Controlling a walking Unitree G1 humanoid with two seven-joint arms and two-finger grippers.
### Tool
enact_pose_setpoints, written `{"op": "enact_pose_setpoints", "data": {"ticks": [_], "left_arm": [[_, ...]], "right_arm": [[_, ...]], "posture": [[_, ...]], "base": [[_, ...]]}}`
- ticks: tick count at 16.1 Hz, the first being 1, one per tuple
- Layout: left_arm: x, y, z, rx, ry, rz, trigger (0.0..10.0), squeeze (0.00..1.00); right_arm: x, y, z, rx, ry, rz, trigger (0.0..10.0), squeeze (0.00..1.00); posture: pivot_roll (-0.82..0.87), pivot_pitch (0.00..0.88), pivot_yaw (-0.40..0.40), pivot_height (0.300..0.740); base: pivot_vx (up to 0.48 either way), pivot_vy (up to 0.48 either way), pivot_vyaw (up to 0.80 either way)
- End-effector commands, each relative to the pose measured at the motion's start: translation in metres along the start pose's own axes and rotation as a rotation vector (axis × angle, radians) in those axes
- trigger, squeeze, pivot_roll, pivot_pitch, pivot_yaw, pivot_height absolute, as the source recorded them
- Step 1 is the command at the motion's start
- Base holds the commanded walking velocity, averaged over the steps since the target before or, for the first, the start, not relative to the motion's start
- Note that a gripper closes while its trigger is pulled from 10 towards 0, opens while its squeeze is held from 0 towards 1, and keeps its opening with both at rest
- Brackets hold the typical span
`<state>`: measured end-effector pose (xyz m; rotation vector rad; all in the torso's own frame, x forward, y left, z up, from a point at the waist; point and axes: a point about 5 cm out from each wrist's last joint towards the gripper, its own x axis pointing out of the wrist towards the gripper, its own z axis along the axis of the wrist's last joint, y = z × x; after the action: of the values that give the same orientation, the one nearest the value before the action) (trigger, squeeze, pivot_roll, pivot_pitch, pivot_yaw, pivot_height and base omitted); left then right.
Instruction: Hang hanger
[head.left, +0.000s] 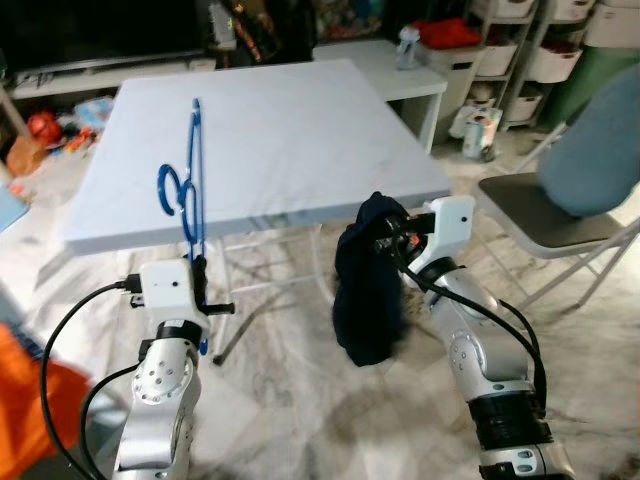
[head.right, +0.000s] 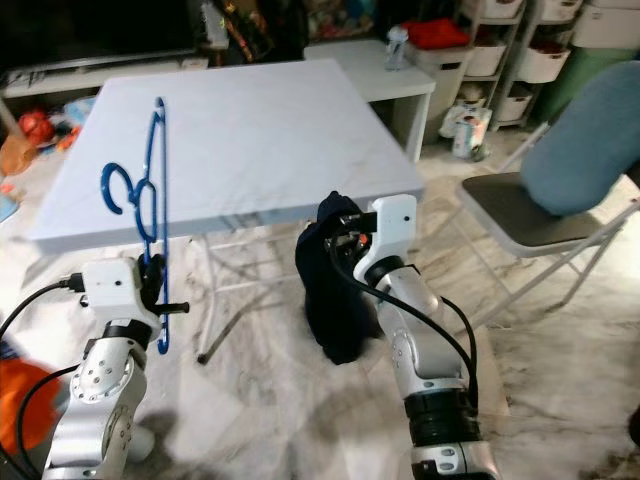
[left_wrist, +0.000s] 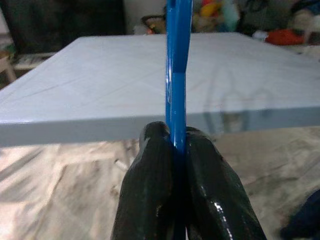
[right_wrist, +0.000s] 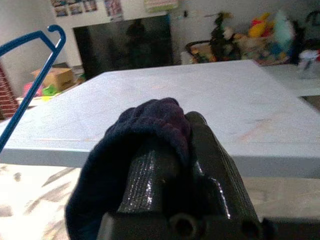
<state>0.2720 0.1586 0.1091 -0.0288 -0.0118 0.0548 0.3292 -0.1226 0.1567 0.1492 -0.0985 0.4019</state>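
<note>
Cluttered room w/ a white table (head.left: 290, 130) ahead: your left gripper (left_wrist: 177, 150) was pinched tight on the blue hanger (head.left: 192, 190), held upright and clear, while your right gripper (right_wrist: 175, 145) was clamped on a dark garment (head.left: 368, 285) dangling below the table edge, prob. ready to thread on.

Bright blue against pale grey, dark navy to the right.

Thin bright-blue plastic hanger (head.left: 192, 190) pinched between glossy black fingers (left_wrist: 155, 185) of the silver-and-white left gripper (left_wrist: 178, 145). Limp dark navy cloth garment (head.left: 368, 280) draped over the black-fingered right gripper (right_wrist: 172, 150). Beyond both, a pale grey square table top (head.left: 270, 140) with faint marble veining. Underneath, cream marble-patterned floor (head.left: 300, 400) with brown streaks. Far right, grey-seated folding chair (head.left: 545, 220) with a dusty-blue cushion (head.left: 595, 145). Near left, orange fabric (head.left: 25, 400).
</note>
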Motion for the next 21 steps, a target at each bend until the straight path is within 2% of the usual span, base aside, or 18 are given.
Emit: {"op": "enact_pose_setpoints", "data": {"ticks": [1, 9, 10, 12, 16, 19, 21], "left_arm": [[0.0018, -0.0029, 0.0040, 0.000, -0.014, -0.024, 10.0, 0.00], [0.0050, -0.0023, 0.0056, -0.006, -0.013, -0.023, 10.0, 0.00], [0.0056, -0.0037, 0.0062, -0.018, -0.015, -0.028, 10.0, 0.00], [0.0066, -0.0065, 0.0075, -0.021, -0.020, -0.037, 10.0, 0.00], [0.0071, -0.0108, 0.0081, -0.028, -0.024, -0.044, 10.0, 0.00], [0.0075, -0.0111, 0.0082, 0.014, -0.023, -0.051, 10.0, 0.00], [0.0085, -0.0104, 0.0081, -0.014, -0.020, -0.047, 10.0, 0.00]], "right_arm": [[0.0009, -0.0012, 0.0097, -0.018, -0.034, -0.003, 10.0, 0.00], [0.0006, 0.0011, 0.0086, -0.028, -0.039, -0.004, 10.0, 0.00], [0.0010, 0.0029, 0.0123, -0.070, -0.060, 0.003, 10.0, 0.00], [0.0020, 0.0062, 0.0163, -0.088, -0.074, 0.022, 10.0, 0.00], [0.0021, 0.0057, 0.0177, -0.094, -0.079, 0.020, 10.0, 0.00], [0.0004, 0.0052, 0.0175, -0.122, -0.091, -0.009, 10.0, 0.00], [0.0017, 0.0064, 0.0169, -0.116, -0.093, -0.008, 10.0, 0.00]], "posture": [[-0.08, 0.000, -0.003, 0.740], [-0.08, 0.000, 0.001, 0.740], [-0.08, 0.000, 0.000, 0.740], [-0.08, 0.000, 0.000, 0.740], [-0.08, 0.000, -0.002, 0.740], [-0.08, 0.000, -0.001, 0.740], [-0.08, 0.000, -0.001, 0.740]], "base": [[0.311, 0.364, 0.00], [0.332, 0.345, 0.11], [0.442, 0.000, 0.00], [0.450, 0.000, 0.00], [0.461, 0.000, 0.00], [0.475, 0.000, 0.00], [0.472, 0.000, 0.00]]}}
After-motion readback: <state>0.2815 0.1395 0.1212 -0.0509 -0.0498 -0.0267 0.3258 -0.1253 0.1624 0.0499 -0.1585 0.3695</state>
